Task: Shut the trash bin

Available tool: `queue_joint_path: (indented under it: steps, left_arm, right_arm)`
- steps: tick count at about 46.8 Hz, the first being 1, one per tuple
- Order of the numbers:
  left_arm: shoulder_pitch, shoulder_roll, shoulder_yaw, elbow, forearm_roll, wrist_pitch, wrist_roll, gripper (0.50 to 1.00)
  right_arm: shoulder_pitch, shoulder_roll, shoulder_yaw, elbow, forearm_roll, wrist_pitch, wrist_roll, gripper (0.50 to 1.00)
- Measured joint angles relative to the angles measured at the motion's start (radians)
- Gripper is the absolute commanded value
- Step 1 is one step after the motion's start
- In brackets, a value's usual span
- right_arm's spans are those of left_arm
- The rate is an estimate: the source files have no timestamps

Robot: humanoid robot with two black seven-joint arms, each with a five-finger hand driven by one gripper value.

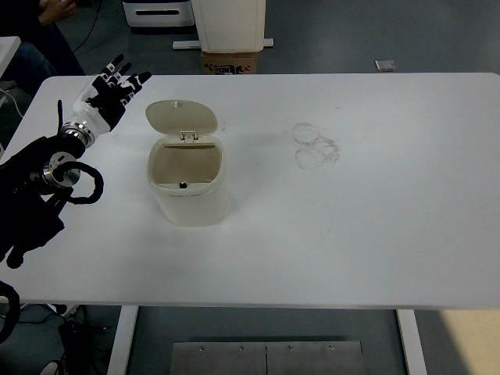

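- Left hand (109,87) at approx 10 o'clock on the table (375,234), fingers spread, holding nothing; black arm comes in from the left edge w/ a cable loop near the wrist.
- Hand sits just left of the trash bin (187,183), not touching it; a gap of bare tabletop betw. them.
- Bin: cream, left of table centre, approx 9 o'clock; stands upright, well in from all table edges.
- Lid (181,116) is open, tipped back to 12 o'clock on its hinge at the bin's far rim; inside looks empty.
- No readable brand, label or writing on bin or lid.
- Faint ring marks (316,144) on the tabletop to the right of the bin, toward 1 o'clock; well apart from it.
- Open room: right half of table is bare; near edge at 6 o'clock also clear.
- Beyond far edge, 12 o'clock: cardboard box (230,61) on floor under a white unit; print on it too small to read.
- Person's arm (55,12) at top left corner, away from the table.
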Motion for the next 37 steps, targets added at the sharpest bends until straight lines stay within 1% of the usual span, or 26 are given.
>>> queue_joint_path:
  steps: [22, 37]
  left_arm:
    - [-0.001, 0.001, 0.000, 0.000, -0.012, 0.002, 0.000, 1.000]
    - [-0.022, 0.001, -0.001, -0.002, -0.012, 0.003, 0.003, 1.000]
  right_arm:
    - [0.000, 0.000, 0.000, 0.000, 0.000, -0.001, 0.000, 0.991]
    - [0.000, 0.000, 0.000, 0.000, 0.000, 0.000, 0.000, 0.991]
